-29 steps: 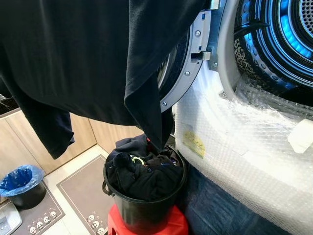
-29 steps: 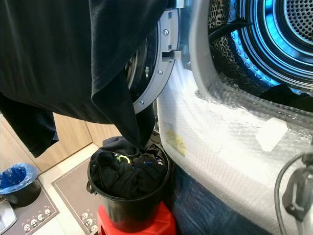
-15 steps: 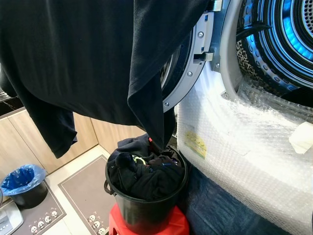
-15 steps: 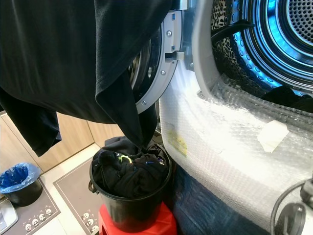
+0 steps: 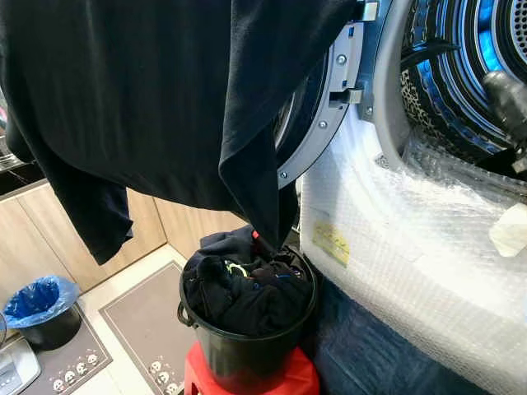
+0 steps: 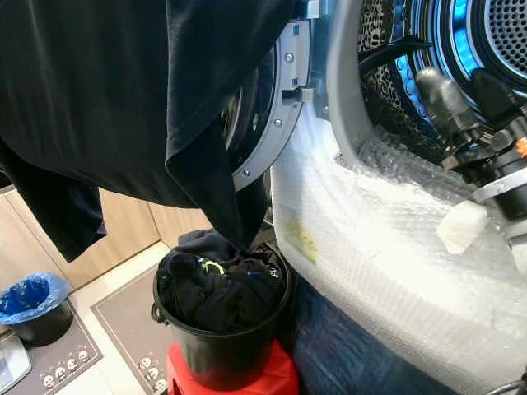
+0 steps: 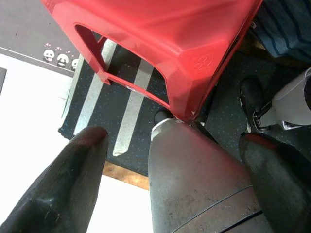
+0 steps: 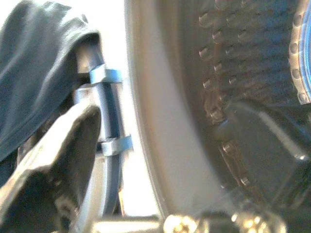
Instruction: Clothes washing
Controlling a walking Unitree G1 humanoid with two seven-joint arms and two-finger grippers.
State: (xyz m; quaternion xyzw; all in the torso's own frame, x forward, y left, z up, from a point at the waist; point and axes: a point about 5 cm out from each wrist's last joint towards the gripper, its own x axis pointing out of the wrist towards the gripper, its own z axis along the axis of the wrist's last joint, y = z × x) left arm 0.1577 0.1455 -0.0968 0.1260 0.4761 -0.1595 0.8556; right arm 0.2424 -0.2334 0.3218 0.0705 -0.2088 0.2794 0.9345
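Now the loading step is on: a big dark garment (image 5: 156, 99) hangs draped over the open washer door (image 5: 329, 107), its tip trailing down into the black bucket (image 5: 247, 350) packed with more dark clothes (image 5: 247, 288) on a red stool (image 7: 160, 39). The right pincer (image 6: 465, 99) is up at the drum (image 5: 461, 74) mouth, its two black fingers (image 6: 436, 90) spread apart with nothing between them. The left pincer (image 7: 170, 155) hangs low beside the stool, fingers wide and empty. Bubble wrap (image 5: 412, 247) covers the washer front. Next, I'd judge, that right pincer must swing across to the draped garment, close on a fold near the door and drag it into the drum without snagging the latch. Against a second ago, the right arm has moved into the head views where the drum stood unblocked; garment and bucket lie the same
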